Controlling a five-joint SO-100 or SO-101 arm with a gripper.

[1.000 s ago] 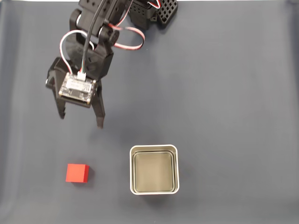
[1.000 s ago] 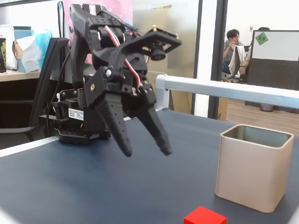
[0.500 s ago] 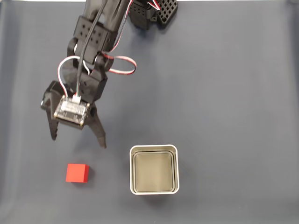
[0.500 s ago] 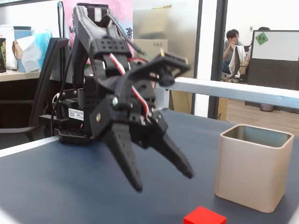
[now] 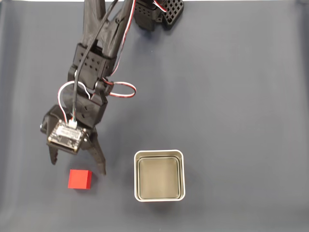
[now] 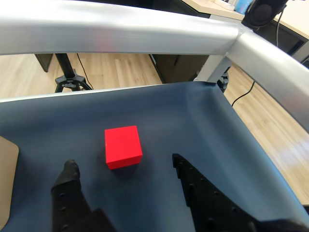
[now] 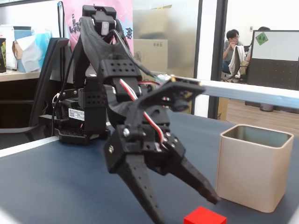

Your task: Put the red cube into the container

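Two black fingers spread wide: the jaws [image 5: 77,167] hang parted and hold nothing, with one fingertip at about 10 o'clock of the cube [image 5: 79,179] and the other between 2 and 3 o'clock, in a fixed view from above. That view puts the tips about in line with the cube's upper edge, near it but apart. The cube sits flat on the dark counter [image 5: 231,96], at 9 o'clock of the tin [image 5: 159,181] and clear of it, with bare counter between them. The tin stands upright and open, its pale rim around a dull olive inside.

In the wrist view the cube [image 6: 122,146] lies between the two fingers [image 6: 203,193] and a little beyond their tips, one finger at 7 o'clock of it and the other at 4 o'clock. A tan corner at the left edge of this view is probably the tin's wall.

In a fixed view from the side the jaws [image 7: 184,207] slant down toward the cube [image 7: 204,216], whose top shows at the bottom edge, and the tips seem to be above the counter, though the frame cuts off the lower one. The tin [image 7: 252,165] stands at 3 o'clock of the jaws here. A person [image 7: 232,46] sits in the background behind glass.
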